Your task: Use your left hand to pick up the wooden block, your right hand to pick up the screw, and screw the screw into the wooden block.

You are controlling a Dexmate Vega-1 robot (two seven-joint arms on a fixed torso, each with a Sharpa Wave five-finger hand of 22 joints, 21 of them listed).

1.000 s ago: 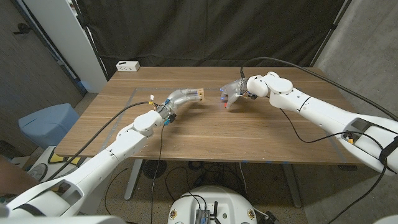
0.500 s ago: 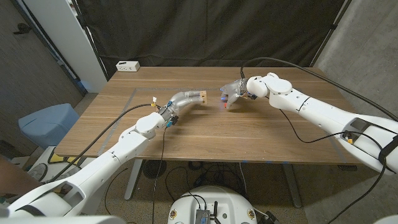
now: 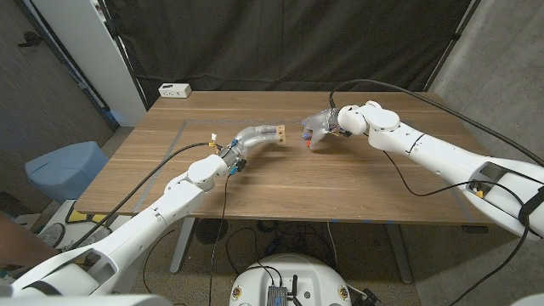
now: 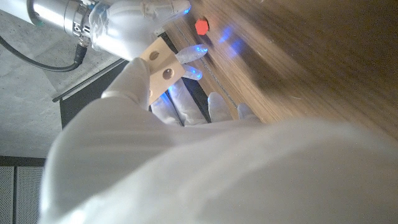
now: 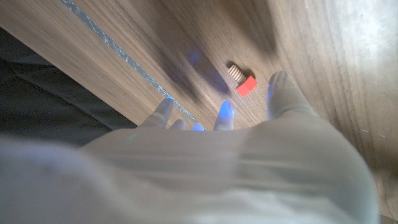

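Left hand [image 3: 252,133] fingers hold pale three-holed wooden block [image 3: 274,131]; right hand [image 3: 320,125] fingers spread above red-headed screw [image 5: 242,79].

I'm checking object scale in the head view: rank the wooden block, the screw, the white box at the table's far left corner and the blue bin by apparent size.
1. Blue bin
2. White box
3. Wooden block, partly covered by the left hand, so only roughly placed
4. Screw

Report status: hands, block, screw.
Left robot hand holds block. Right robot hand open over screw, which lies on table. Nothing in the way.
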